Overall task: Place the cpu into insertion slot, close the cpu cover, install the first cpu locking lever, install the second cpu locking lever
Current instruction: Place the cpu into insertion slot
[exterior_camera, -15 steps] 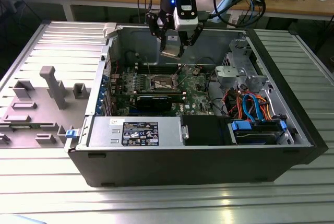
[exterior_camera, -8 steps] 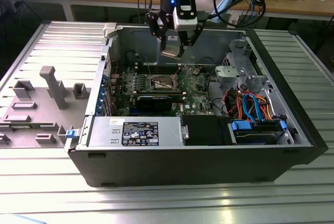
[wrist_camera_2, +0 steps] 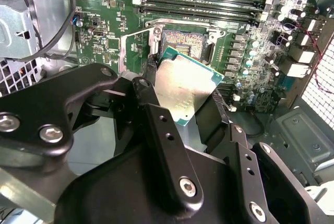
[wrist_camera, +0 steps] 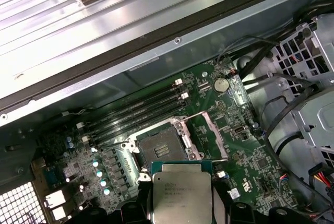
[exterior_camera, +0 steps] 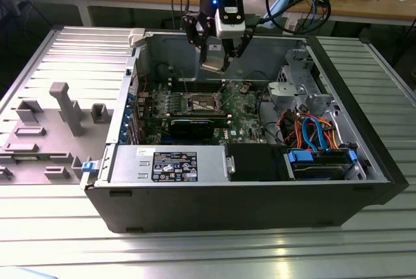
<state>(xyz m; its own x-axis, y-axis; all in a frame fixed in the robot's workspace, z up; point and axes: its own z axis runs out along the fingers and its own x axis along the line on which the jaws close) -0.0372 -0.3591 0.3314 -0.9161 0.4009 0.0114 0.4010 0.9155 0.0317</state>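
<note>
The gripper (wrist_camera_2: 183,104) was clenched on the cpu (wrist_camera_2: 185,83), pinching two opposite edges and holding it in the air over the motherboard (wrist_camera: 245,172), near the open insertion slot (wrist_camera: 163,151). The chip looked light, stiff and fragile, and was probably best gripped by its edges alone. Its underside was hidden, and the socket's pins were too fine to make out.
</note>
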